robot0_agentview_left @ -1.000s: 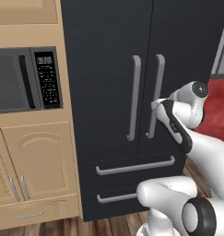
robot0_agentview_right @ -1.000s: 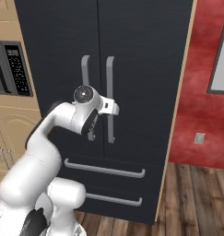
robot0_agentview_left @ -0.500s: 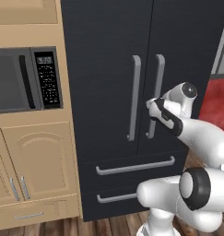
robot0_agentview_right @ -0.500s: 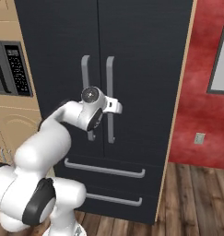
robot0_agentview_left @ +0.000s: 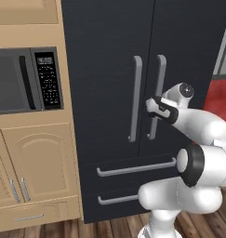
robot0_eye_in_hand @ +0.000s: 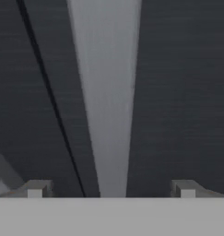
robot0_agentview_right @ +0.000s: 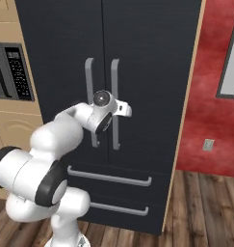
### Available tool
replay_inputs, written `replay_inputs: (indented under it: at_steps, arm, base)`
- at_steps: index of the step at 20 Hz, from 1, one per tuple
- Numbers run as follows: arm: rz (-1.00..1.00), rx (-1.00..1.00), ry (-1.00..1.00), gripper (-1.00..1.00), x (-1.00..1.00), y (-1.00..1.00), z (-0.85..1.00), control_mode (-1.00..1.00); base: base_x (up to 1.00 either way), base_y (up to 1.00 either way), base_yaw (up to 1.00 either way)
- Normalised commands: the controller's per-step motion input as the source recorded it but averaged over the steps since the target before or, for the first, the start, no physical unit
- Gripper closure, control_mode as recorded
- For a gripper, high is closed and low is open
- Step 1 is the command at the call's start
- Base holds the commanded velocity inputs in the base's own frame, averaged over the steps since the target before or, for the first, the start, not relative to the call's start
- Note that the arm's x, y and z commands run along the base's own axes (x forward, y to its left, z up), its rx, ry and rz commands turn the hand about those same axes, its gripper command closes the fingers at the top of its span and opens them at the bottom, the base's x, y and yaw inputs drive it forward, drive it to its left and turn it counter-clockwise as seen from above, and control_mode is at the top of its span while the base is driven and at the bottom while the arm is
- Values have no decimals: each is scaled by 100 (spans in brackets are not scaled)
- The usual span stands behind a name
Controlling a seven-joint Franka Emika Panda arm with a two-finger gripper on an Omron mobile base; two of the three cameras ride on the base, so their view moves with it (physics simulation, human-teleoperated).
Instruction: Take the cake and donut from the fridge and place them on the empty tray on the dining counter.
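Note:
The fridge [robot0_agentview_left: 109, 46] [robot0_agentview_right: 152, 58] stands with both black doors shut. The cake, the donut, the tray and the dining counter are out of view. My gripper [robot0_agentview_left: 150, 106] [robot0_agentview_right: 123, 109] is up against the right door's grey bar handle [robot0_agentview_left: 158, 88] [robot0_agentview_right: 115, 77], at about mid-height. In the hand view that handle [robot0_eye_in_hand: 109, 92] runs up the middle, between my two spread fingertips [robot0_eye_in_hand: 37, 189], with the gripper [robot0_eye_in_hand: 111, 189] open around it. The seam between the doors [robot0_eye_in_hand: 53, 101] lies just left of the handle. Nothing is gripped.
A microwave [robot0_agentview_left: 21, 79] [robot0_agentview_right: 10, 72] sits in tan wooden cabinets [robot0_agentview_left: 35, 167] left of the fridge. Two drawer fronts with bar handles [robot0_agentview_left: 135, 167] [robot0_agentview_right: 109, 177] lie below the doors. A red wall [robot0_agentview_right: 210, 96] and wooden floor [robot0_agentview_right: 205, 207] are to the right.
The hand has reached forward and to the left, up to the right door's handle, which now lies between the fingers. The jaws stayed open and the doors stayed shut.

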Motion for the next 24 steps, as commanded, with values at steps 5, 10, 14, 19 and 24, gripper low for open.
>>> replay_inputs:
  at_steps: [5, 10, 14, 19, 24]
  arm:
    - [0, -2, -5, -100, 42, 0, -19, -100]
    - [0, -4, -8, -100, 52, 0, -34, -100]
    - [0, 0, 0, 100, 84, 0, -53, -100]
    - [-5, 8, 15, 100, 31, -54, -23, -100]
    - [-28, 29, 39, 100, -71, -100, 0, -100]
  base:
    - [0, 0, 0]
    - [0, 0, 0]
    - [0, 0, 0]
    - [0, 0, 0]
    - [0, 0, 0]
